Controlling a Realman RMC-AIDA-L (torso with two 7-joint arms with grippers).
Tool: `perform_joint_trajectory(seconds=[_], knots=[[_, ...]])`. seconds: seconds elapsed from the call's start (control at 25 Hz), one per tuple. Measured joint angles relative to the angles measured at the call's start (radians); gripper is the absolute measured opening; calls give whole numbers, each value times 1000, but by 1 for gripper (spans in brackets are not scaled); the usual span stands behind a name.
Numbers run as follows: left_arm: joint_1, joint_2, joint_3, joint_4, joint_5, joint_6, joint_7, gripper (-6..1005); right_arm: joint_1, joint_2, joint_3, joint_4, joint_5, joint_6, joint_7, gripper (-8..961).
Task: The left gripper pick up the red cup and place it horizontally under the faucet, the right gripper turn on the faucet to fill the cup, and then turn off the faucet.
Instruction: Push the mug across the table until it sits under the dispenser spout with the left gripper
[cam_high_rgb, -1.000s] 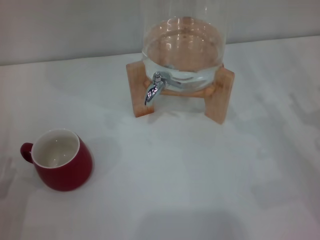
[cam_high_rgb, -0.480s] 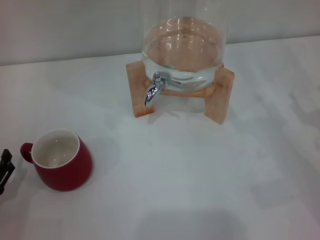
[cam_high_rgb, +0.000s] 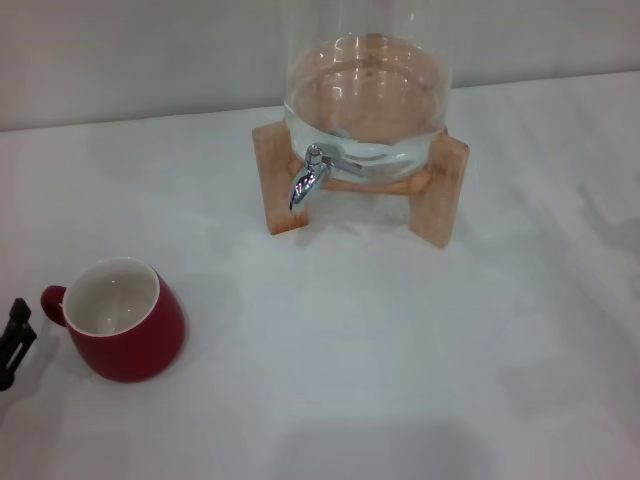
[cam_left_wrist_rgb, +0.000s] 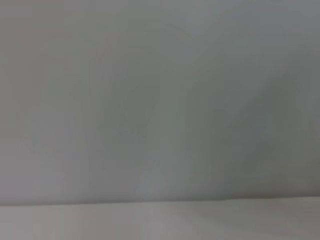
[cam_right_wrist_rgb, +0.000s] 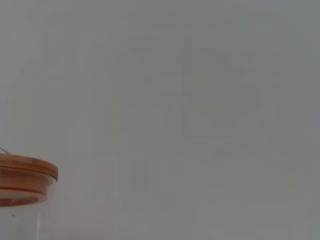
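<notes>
left gripper (cam_high_rgb: 14, 340) beside red cup (cam_high_rgb: 122, 320), apart

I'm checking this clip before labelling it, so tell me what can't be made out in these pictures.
- Left end effector: head view, cut off by the left edge beside the red cup; open or shut unclear.
- Right end effector: in no view.
- Glass dispenser top: cut off by the head view's upper edge; the right wrist view shows only a wooden lid.
- Left wrist view: only a blank wall.

red cup (cam_high_rgb: 125, 322) upright, faucet (cam_high_rgb: 308, 178) apart
</notes>
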Motion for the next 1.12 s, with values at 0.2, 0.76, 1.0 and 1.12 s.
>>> perform_joint_trajectory(seconds=[0.2,0.76,1.0,1.12], knots=[[0,-2,0,0,18,-7,1,849,-2,0,-2,-1,0,0,0,872],[8,-5,0,0,49,-9,1,848,-4,0,-10,0,-1,-12,0,872],[8,-5,0,0,52,-9,3,847,-4,0,-11,1,-2,-15,0,873],[8,-3,7,0,53,-9,6,847,-4,0,-11,2,-2,-15,0,873]])
